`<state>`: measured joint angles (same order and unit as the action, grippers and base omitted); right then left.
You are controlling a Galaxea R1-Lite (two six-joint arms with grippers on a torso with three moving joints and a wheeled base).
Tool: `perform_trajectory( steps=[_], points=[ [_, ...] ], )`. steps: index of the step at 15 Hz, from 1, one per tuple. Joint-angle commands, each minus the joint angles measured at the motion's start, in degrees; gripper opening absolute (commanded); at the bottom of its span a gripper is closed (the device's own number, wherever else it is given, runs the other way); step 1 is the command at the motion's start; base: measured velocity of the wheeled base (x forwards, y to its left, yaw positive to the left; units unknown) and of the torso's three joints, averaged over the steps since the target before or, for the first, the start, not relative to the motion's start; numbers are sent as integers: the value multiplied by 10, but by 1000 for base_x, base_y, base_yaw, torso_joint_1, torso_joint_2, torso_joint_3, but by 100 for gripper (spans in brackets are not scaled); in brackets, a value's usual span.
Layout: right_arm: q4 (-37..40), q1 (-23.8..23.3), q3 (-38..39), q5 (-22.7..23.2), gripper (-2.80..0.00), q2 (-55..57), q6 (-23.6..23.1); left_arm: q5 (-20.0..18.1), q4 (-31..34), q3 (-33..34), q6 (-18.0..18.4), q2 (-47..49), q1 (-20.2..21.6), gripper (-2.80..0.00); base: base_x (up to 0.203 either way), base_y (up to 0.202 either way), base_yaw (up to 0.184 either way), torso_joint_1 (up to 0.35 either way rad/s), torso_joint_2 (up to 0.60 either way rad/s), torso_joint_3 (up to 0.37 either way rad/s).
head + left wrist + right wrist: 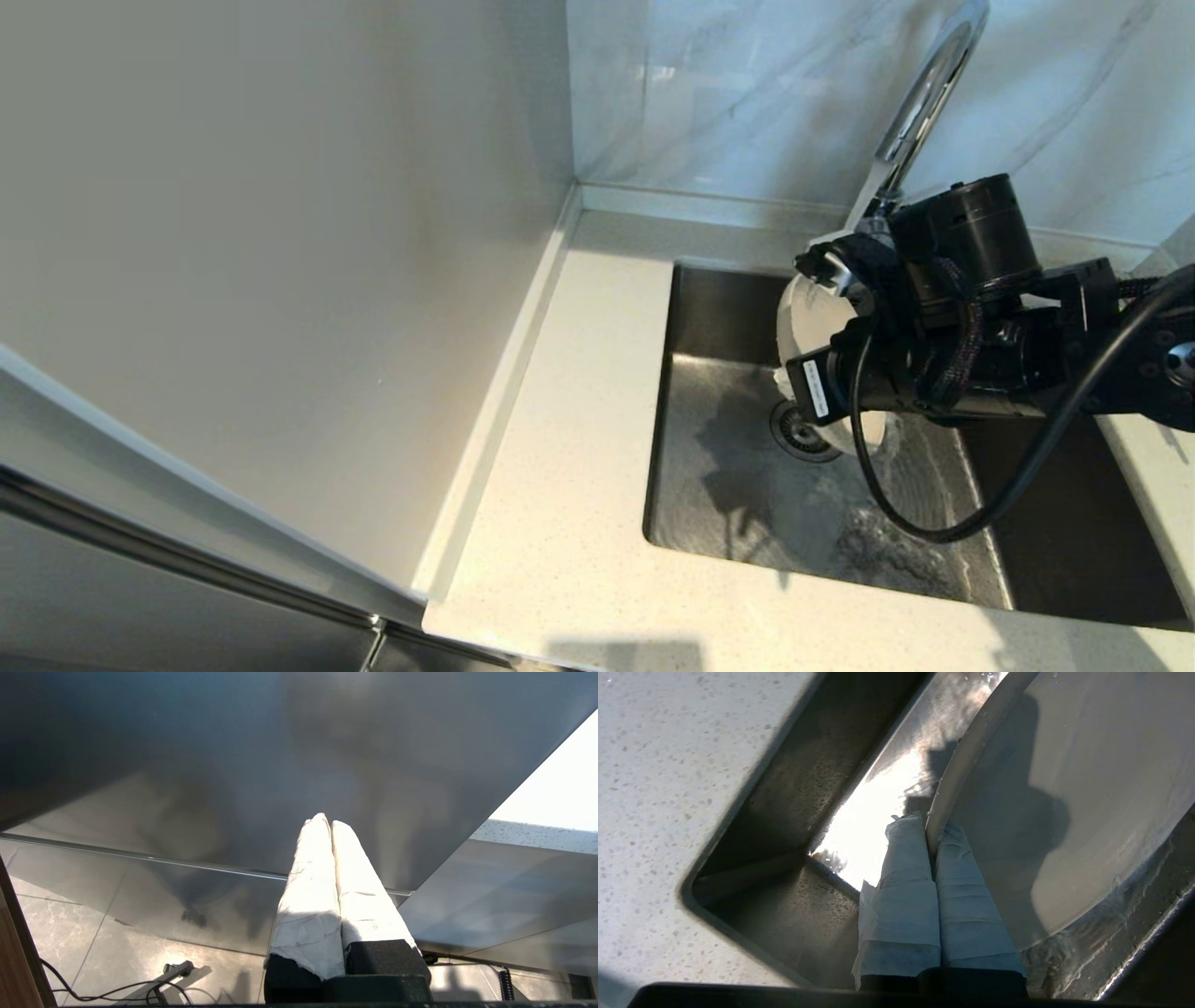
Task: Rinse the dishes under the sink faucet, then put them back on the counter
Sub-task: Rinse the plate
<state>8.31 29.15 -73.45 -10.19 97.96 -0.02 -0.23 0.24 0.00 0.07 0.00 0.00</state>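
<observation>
The right gripper is over the grey steel square basin, its taped fingers pinched on the rim of the white round plate. The plate is held on edge, nearly upright, its face turned sideways, and it hangs just under the spout of the tall shiny chrome gooseneck faucet. The basin floor around the drain looks wet and rippled, so the rinse appears to be under way or just ending.

What matters next is direction. The cream-white speckled stone counter lies to the robot's left of the basin, well apart from the plate, with the basin's left wall between them. So the plate must rise clear of that wall and travel left, then tip from on-edge to flat before set-down.

The right arm holds it and is plainly the nearer. The left gripper sits parked higher than the counter edge, fingers pressed together and holding nothing.
</observation>
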Motion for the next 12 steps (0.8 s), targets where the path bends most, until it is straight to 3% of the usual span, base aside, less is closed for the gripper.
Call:
perform_trajectory(
  steps=[1, 3, 6, 9, 12],
  points=[
    [0, -14, 0, -2, -280, -1, 1, 0, 0, 0, 0, 0, 0, -280, 0, 0, 0, 0, 0, 0],
    [1, -35, 5, -3, -280, -4, 2, 0, 0, 0, 0, 0, 0, -280, 0, 0, 0, 0, 0, 0],
    [2, -59, -11, -3, -280, -1, 79, 0, 0, 0, 0, 0, 0, -280, 0, 0, 0, 0, 0, 0],
    [2, -62, -23, 4, -280, 0, 123, 0, 0, 0, 0, 0, 0, -280, 0, 0, 0, 0, 0, 0],
    [7, -61, -48, 66, -280, -6, 178, 0, 0, 0, 0, 0, 0, -280, 0, 0, 0, 0, 0, 0]
  ],
)
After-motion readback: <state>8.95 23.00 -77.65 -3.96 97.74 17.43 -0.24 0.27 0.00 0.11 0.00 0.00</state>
